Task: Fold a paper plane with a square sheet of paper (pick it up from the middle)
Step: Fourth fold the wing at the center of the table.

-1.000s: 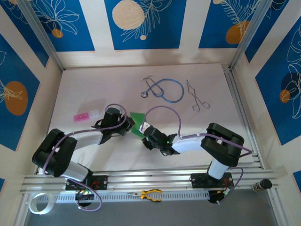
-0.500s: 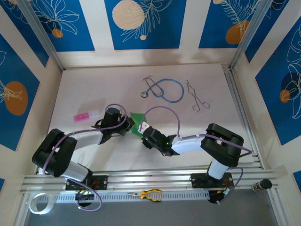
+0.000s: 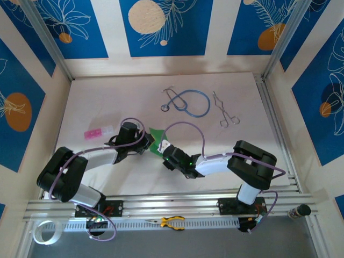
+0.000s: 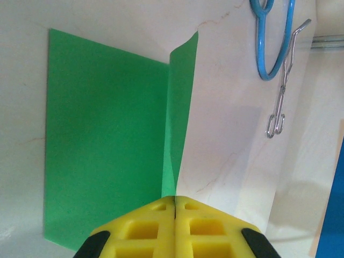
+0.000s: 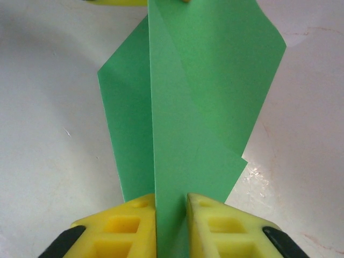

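Paper (image 3: 156, 136) sits mid-table btwn both grippers, partly folded w/ a flap standing up. Left gripper (image 4: 175, 201) clenched on its edge, right gripper (image 5: 171, 200) closing on the opposite edge.

sheet of paper (image 3: 156, 136) mid-table (image 3: 242, 97) between both grippers, stethoscope (image 3: 188, 102) behind it, forceps (image 3: 223, 110) right of stethoscope, pliers (image 3: 172, 221) at near edge
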